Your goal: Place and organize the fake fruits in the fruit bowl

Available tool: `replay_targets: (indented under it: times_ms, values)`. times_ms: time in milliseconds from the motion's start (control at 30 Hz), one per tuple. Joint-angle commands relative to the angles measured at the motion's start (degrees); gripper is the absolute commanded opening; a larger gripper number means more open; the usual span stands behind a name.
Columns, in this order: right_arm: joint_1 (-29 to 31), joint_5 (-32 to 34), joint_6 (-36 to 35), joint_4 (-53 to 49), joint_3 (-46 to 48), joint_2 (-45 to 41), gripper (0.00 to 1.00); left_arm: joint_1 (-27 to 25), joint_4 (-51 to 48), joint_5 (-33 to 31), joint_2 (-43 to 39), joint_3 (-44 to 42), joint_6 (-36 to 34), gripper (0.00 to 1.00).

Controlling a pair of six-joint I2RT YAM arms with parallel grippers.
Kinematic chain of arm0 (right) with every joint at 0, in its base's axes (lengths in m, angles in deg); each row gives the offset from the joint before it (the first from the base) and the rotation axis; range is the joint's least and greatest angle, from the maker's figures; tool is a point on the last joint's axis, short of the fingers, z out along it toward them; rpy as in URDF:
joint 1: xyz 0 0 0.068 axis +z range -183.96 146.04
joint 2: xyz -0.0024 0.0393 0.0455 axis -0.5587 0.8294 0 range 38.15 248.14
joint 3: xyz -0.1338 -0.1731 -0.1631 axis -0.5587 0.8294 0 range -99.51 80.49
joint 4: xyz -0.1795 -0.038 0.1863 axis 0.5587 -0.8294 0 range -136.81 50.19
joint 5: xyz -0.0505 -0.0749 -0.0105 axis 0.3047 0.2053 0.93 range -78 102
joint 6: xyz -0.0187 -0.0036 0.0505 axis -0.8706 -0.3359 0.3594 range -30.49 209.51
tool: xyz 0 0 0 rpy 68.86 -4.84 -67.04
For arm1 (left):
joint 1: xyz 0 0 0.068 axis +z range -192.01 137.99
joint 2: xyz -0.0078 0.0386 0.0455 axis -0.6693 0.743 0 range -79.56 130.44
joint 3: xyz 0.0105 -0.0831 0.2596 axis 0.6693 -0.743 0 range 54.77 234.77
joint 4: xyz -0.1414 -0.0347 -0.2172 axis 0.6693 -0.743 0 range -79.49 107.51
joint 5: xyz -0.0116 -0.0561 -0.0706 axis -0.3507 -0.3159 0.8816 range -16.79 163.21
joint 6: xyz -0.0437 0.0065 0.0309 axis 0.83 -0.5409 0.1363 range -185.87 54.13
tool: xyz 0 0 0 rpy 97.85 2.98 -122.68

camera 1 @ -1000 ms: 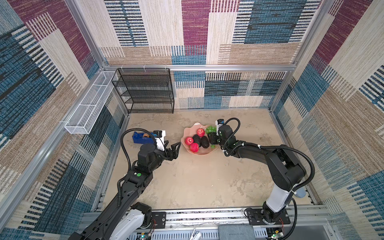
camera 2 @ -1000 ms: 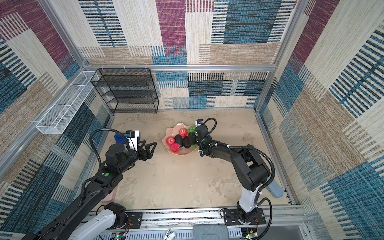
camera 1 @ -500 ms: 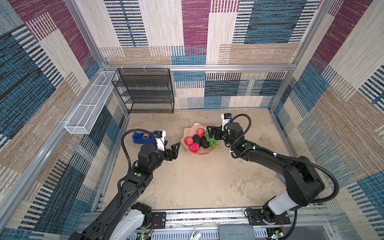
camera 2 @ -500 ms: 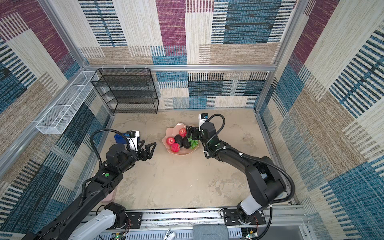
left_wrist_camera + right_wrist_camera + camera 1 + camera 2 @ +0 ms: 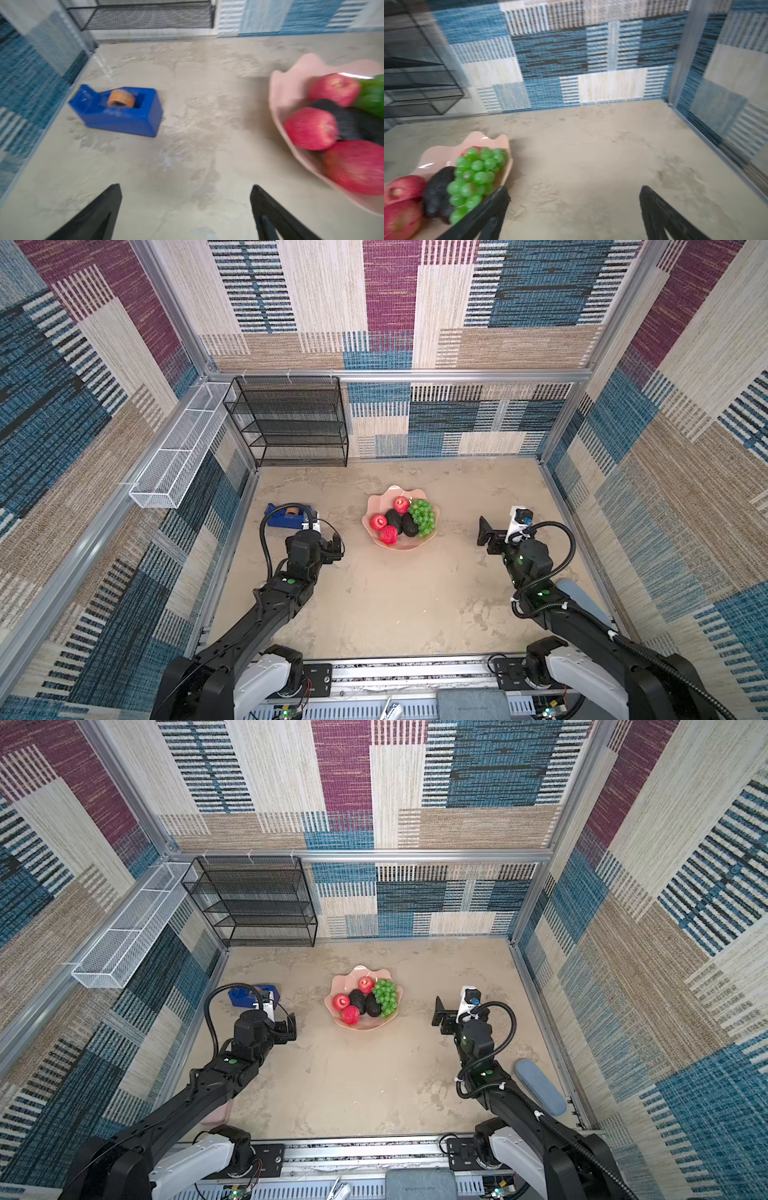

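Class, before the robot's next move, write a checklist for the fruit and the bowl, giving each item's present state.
1. All three apples in the fruit bowl: ok.
2. Both avocados in the bowl: ok.
3. The grapes in the bowl: ok.
4. The left gripper open, empty: ok.
5. The right gripper open, empty: ok.
6. The tape dispenser apart from the bowl: ok.

Overhead stereo, low wrists; shared bowl (image 5: 401, 544)

three red apples (image 5: 378, 521), two avocados (image 5: 394, 520), one grape bunch (image 5: 423, 516), one bowl (image 5: 400, 546), one tape dispenser (image 5: 284, 517)
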Motion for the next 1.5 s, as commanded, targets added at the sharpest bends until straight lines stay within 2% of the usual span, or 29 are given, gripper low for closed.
replay_targets:
  times_ms: [0, 100, 200, 300, 367, 433, 500, 600, 667, 700, 733, 767, 833, 1467]
  values:
    - [-1.96, 1.77, -1.28, 8.04, 1.73, 1.52, 1.00, 2.16, 13.83, -6.41, 1.58, -3.48, -5.19, 0.99]
    - [-3.17, 2.02, -3.95, 14.58, 2.57, 4.98, 1.00, 6.28, 28.20, -1.22, 5.40, -9.05, -6.22, 0.99]
    - [-6.09, 1.33, -3.55, 20.00, 3.78, 10.14, 1.00, 10.67, 33.72, 3.55, 12.15, -9.08, -2.93, 0.99]
    - [-8.75, -1.12, -2.85, 29.78, 6.93, 15.90, 1.00, 11.59, 25.16, 6.28, 15.48, -3.38, -2.57, 0.99]
    - [-9.66, -4.01, -4.36, 32.44, 6.43, 17.95, 1.00, 12.03, 22.86, 6.91, 17.30, -1.11, -3.06, 0.99]
    - [-9.73, -5.38, -6.86, 34.02, 5.68, 20.09, 1.00, 12.05, 25.96, 6.80, 17.38, -2.15, -5.51, 0.99]
    - [-9.90, -7.27, -9.03, 35.87, 5.44, 21.43, 1.00, 12.12, 38.00, 5.16, 16.77, -7.56, -6.59, 1.00]
    - [-9.97, -8.42, -10.87, 43.35, 6.76, 26.09, 1.00, 13.97, 57.47, 5.97, 24.80, -13.34, -5.84, 1.00]
    - [-11.52, -8.28, -9.26, 49.85, 6.72, 32.98, 1.00, 13.98, 56.65, 6.86, 28.21, -11.37, -6.78, 0.99]
    - [-11.96, -7.46, -8.44, 49.24, 5.44, 34.11, 1.00, 13.99, 49.80, 7.02, 26.82, -9.21, -6.20, 0.99]
    - [-12.90, -8.48, -7.44, 43.89, 4.15, 32.68, 1.00, 14.22, 41.88, 6.77, 25.47, -6.39, -4.85, 0.99]
    - [-13.24, -9.14, -7.30, 44.48, 4.30, 32.76, 1.00, 14.89, 38.30, 7.29, 26.22, -3.86, -4.34, 0.99]
    - [-13.25, -8.95, -7.22, 43.51, 4.12, 32.47, 1.00, 16.06, 41.44, 8.78, 27.37, -4.10, -4.18, 0.99]
    - [-13.25, -7.99, -6.82, 44.21, 4.14, 32.85, 1.00, 16.89, 40.29, 11.79, 27.06, -3.75, -4.15, 0.99]
